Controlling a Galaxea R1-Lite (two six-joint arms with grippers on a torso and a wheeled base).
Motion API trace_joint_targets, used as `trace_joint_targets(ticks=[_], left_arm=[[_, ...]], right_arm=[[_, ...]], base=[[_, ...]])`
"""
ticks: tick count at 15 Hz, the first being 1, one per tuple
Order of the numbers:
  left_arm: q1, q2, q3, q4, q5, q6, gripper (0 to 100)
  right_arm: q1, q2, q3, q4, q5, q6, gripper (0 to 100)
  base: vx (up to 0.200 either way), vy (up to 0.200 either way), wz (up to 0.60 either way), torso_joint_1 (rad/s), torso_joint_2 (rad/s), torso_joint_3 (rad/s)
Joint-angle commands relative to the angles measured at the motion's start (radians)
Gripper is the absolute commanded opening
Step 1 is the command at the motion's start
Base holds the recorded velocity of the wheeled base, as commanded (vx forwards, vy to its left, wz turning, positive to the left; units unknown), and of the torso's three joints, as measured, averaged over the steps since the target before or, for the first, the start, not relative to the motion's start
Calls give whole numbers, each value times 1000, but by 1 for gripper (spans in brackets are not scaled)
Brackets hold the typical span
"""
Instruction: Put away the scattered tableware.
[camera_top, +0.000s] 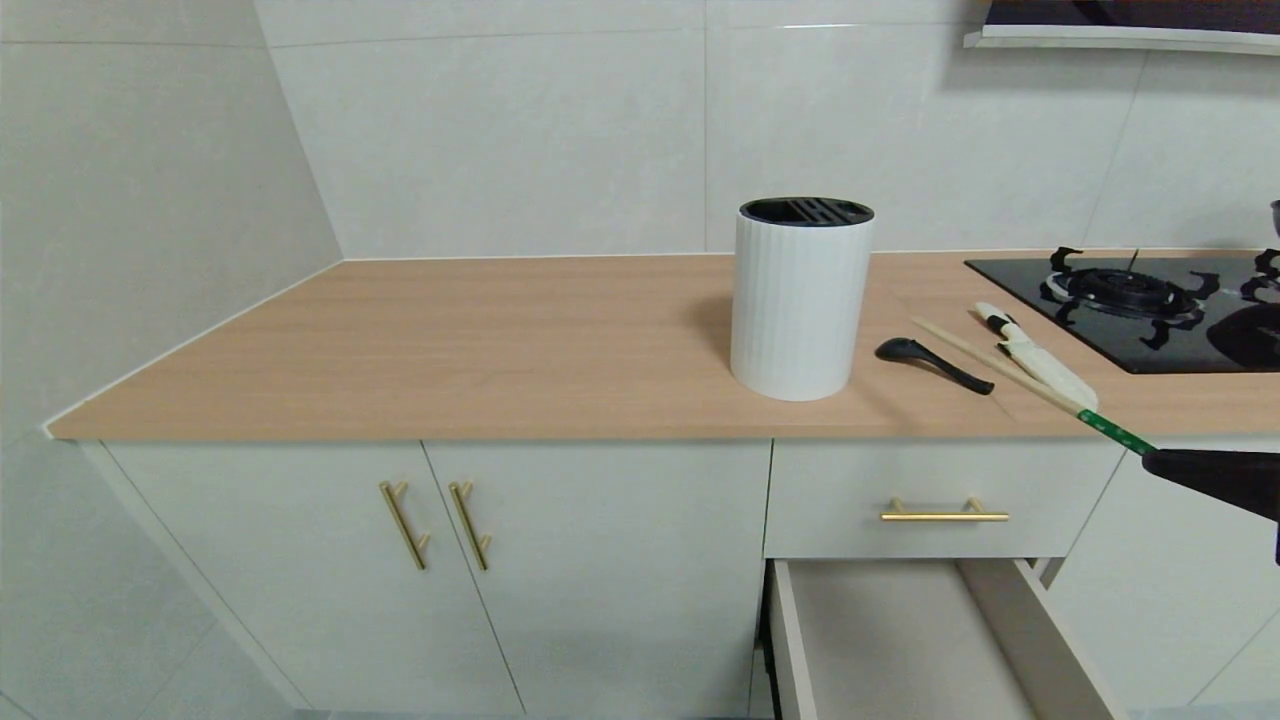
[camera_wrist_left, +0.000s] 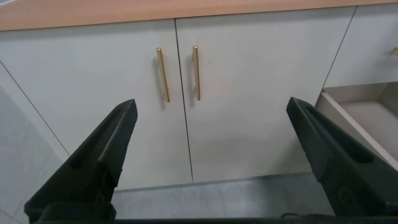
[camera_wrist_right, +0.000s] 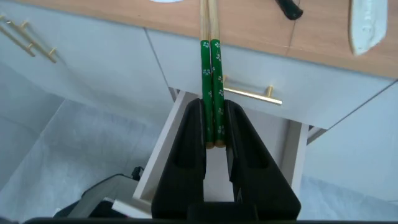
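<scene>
Chopsticks being gripped at the table (camera_top: 500, 350) edge.
The chopsticks (camera_wrist_right: 210, 68) are being pinched at their green ends by the closed right claw (camera_wrist_right: 213, 111), their pale tips stretching over the table beside the knife (camera_top: 1035, 358) and black spoon (camera_top: 930, 362), near the white holder (camera_top: 800, 300). The left claw (camera_wrist_left: 211, 106) is being held wide open before the cabinet doors (camera_wrist_left: 186, 112). The pair is best being kept parallel and lifted level, so neither stick is being levered loose.

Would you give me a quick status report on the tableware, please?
Left gripper open, facing cabinet doors. Right gripper shut on chopsticks at countertop edge. Black spoon lies between chopsticks and white holder.
</scene>
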Motion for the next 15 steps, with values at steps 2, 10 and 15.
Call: trace_joint_targets(ticks=[2, 10, 15], left_arm=[[0, 0, 0, 0, 0, 0, 100], [0, 0, 0, 0, 0, 0, 100], [0, 0, 0, 0, 0, 0, 100]], right_arm=[[36, -34, -7, 34, 5, -14, 0], [134, -8, 7, 91, 5, -15, 0], [185, -8, 9, 129, 5, -20, 0]], base=[[0, 0, 0, 0, 0, 0], [0, 0, 0, 0, 0, 0], [0, 0, 0, -7, 12, 9]])
